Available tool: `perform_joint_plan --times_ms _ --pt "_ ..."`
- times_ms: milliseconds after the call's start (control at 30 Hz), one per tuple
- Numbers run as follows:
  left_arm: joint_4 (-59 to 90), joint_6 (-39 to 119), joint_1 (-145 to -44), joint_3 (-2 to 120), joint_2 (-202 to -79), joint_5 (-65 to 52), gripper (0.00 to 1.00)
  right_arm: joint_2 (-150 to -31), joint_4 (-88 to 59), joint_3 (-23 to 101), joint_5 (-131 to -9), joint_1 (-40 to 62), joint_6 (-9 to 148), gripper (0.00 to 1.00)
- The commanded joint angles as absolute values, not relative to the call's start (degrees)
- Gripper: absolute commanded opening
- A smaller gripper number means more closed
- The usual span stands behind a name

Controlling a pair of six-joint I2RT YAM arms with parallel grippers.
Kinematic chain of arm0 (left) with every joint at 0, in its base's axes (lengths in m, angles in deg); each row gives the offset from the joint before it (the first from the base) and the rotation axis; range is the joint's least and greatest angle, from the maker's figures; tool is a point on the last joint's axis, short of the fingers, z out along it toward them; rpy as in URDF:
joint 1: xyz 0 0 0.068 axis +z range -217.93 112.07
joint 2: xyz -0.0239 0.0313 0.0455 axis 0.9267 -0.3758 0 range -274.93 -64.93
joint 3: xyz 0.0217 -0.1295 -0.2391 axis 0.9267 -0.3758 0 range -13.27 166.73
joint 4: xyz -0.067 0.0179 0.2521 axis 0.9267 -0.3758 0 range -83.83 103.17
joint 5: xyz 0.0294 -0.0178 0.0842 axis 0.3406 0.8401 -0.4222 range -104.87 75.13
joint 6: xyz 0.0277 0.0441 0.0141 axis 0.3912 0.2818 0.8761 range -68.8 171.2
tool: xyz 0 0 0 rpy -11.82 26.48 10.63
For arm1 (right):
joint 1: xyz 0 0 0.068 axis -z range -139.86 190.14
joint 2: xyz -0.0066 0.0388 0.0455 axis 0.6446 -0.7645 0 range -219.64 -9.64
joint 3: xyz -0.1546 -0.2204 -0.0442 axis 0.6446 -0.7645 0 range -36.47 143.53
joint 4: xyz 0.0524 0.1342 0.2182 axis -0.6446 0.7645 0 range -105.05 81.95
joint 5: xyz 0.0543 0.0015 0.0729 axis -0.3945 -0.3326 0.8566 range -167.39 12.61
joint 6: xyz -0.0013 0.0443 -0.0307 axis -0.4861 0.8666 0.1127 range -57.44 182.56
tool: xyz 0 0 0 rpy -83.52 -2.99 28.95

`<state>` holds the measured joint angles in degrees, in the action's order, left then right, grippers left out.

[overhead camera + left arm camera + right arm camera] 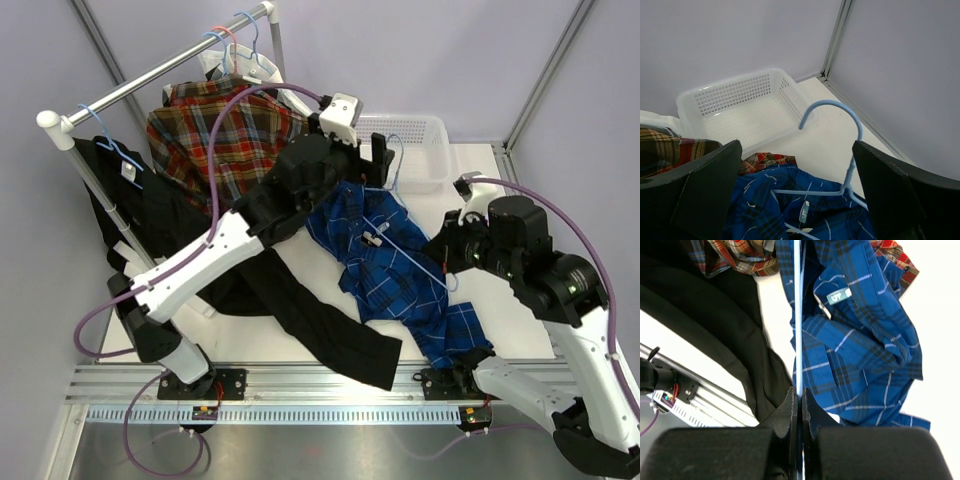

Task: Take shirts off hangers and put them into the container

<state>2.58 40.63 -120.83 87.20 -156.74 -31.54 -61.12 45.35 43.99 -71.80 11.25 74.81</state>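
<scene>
Jaws of left gripper [797,145] stand wide apart by the hook of light blue wire hanger [832,104], holding nothing. Blue plaid shirt [400,280], already off its hanger, lies beside empty white perforated plastic basket [432,124]. Right gripper [800,395] clamps the hanger wire, probably to take the emptied hanger away.

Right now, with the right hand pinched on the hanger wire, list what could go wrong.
1. The right hand is shut on only the thin wire of the light blue hanger; it may slip or twist when pulled.
2. The hanger is already out of the blue plaid shirt, but its wire could still catch the cloth and drag the shirt along.
3. The left hand hangs open around the hanger's hook, holding nothing; the hook might catch a finger.
</scene>
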Motion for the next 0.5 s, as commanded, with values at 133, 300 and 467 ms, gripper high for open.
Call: perform_joint_plan --times_ms 133,300,467 --pt "4.3 36.2 -116.9 81.6 -147.9 -30.2 0.99 -56.7 55.3 50.1 -73.9 11.3 74.3 0.00" --pt "3.1 32.7 -111.9 75.8 -143.9 -28.7 0.99 -56.2 61.8 57.4 -74.0 11.4 74.2 0.00" --pt "2.4 32.5 -109.1 71.0 -139.4 -28.9 0.99 -58.8 65.5 69.4 -70.8 11.3 72.2 0.00"
